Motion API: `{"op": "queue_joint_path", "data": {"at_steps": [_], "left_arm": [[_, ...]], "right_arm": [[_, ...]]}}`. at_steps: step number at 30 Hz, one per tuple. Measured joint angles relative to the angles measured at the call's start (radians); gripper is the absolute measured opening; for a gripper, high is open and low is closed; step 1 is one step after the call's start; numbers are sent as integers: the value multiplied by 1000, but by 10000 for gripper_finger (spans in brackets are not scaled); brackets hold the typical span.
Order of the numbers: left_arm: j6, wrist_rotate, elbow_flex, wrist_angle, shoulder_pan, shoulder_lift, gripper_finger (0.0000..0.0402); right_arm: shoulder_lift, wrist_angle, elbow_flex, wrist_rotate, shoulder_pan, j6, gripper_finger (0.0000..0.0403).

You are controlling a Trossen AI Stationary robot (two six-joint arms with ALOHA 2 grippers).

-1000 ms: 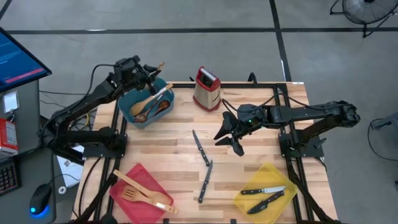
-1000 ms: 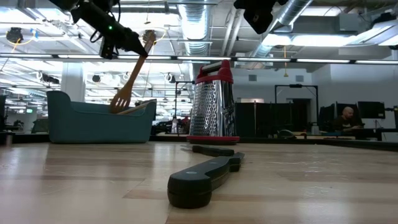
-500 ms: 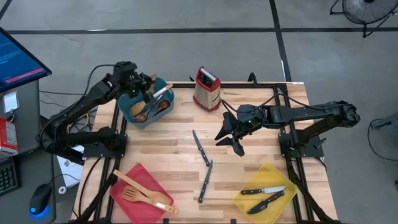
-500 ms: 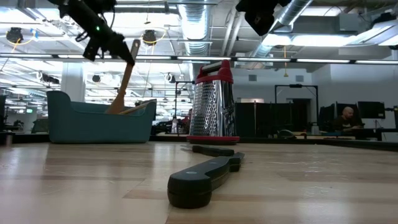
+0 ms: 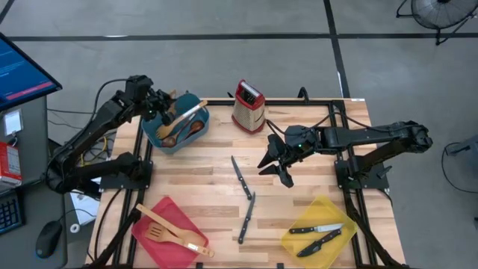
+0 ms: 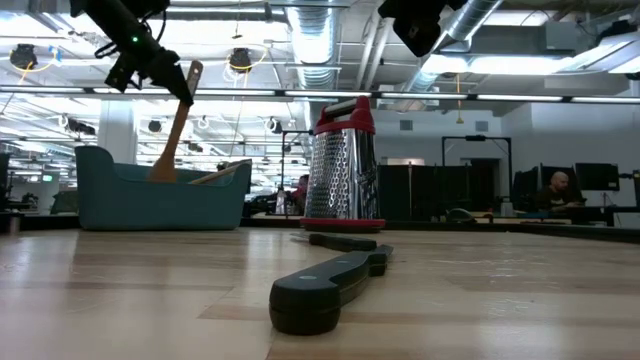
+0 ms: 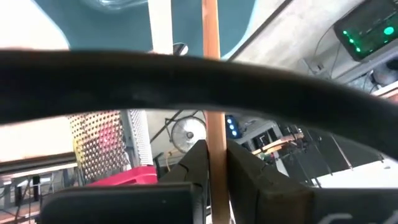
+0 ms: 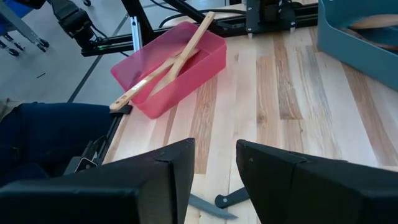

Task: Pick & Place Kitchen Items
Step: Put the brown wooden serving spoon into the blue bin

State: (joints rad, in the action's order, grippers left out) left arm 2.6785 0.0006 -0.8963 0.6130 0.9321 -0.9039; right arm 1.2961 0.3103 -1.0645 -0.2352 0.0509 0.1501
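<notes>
High view: left gripper [image 5: 158, 107] above the teal bin [image 5: 158, 138], at its far left edge, pinching a wooden utensil [image 5: 166, 116] by the handle, blade end down among the other wooden spoons [image 5: 185, 128] inside. Right gripper [image 5: 273, 160] over mid-table, fingers spread, holding nothing. Just beside it toward the left arm, 2 black-handled knives [image 5: 243, 196] on bare wood, touching end to end. Near the left arm's base, red bin [image 5: 151, 234] with 2 light wooden spatulas [image 5: 171, 229]. Near the right arm's base, yellow bin [image 5: 331, 205] with 2 more knives [image 5: 319, 234]. Box grater [image 5: 248, 107] between the 2 grippers, at the table's far edge.

Low view: left gripper [image 6: 148, 72] high above the teal bin [image 6: 160, 197], closed on the tilted wooden utensil [image 6: 174, 123], lower end hidden inside. Grater [image 6: 344, 165] upright; knife handle [image 6: 326, 286] lying in front.

Left wrist view: fingers [image 7: 200, 167] pressed against the wooden handle [image 7: 214, 134], running straight between them.

Right wrist view: fingers [image 8: 176, 164] apart, empty; ahead, red bin [image 8: 187, 74] with its spatulas [image 8: 168, 64]; one knife's tip and the other's handle end below.
</notes>
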Motion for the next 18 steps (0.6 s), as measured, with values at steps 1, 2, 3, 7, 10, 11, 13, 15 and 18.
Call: {"op": "queue_joint_path", "data": {"at_steps": [1,2,3,7,10,11,13,15,18], "left_arm": [[0,1,0,-1,0,0,26],[0,5,0,0,0,0,26],[0,7,0,0,0,0,26],[0,7,0,0,0,0,26],[0,7,0,1,0,0,26],[0,7,0,1,0,0,26],[-1,7,0,1,0,-1,26],[-5,7,0,1,0,-1,26],[-50,7,0,1,0,-9,26]], "right_arm": [[0,0,0,0,0,0,129],[0,0,0,0,0,0,129],[0,0,0,0,0,0,129],[0,0,0,0,0,0,129],[0,0,0,0,0,0,129],[0,0,0,0,0,0,129],[0,0,0,0,0,0,129],[0,0,0,0,0,0,129],[0,0,0,0,0,-1,129]]}}
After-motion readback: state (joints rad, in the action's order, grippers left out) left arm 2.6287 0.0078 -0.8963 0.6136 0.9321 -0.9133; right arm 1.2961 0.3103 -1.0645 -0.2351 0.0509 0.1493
